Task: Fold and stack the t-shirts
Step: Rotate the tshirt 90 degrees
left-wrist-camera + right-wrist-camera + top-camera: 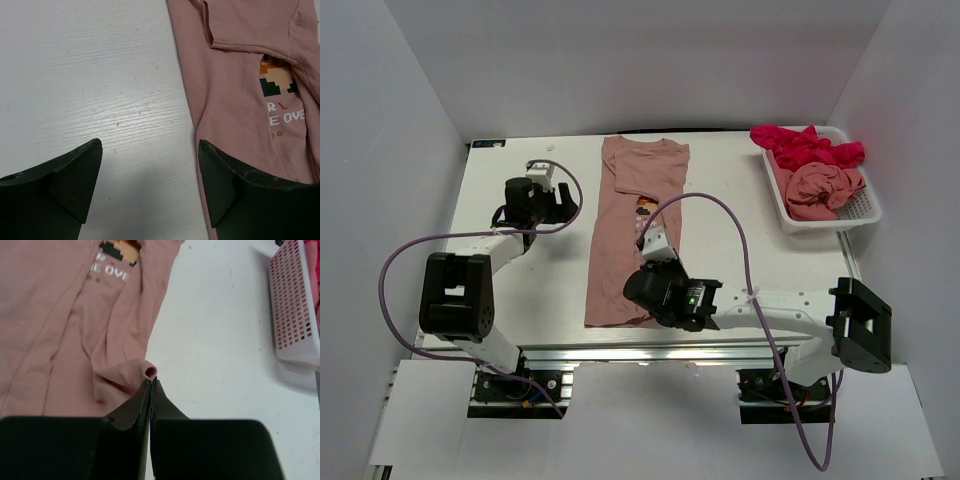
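we see printed pink t-shirt [625, 240] laid lengthwise mid-table [720, 165], sides folded in, collar at far end. our right gripper [151, 381] clamped tight on small fold at its right edge. our left gripper [150, 144] spread wide, holding nothing, at shirt's left edge. magenta t-shirt [807, 148] and bunched pink t-shirt [823, 188] lie in white basket [865, 215], far right.

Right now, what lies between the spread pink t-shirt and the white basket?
Only bare white table separates t-shirt and basket in the right wrist view; in the top view the right arm's purple cable arches over it.
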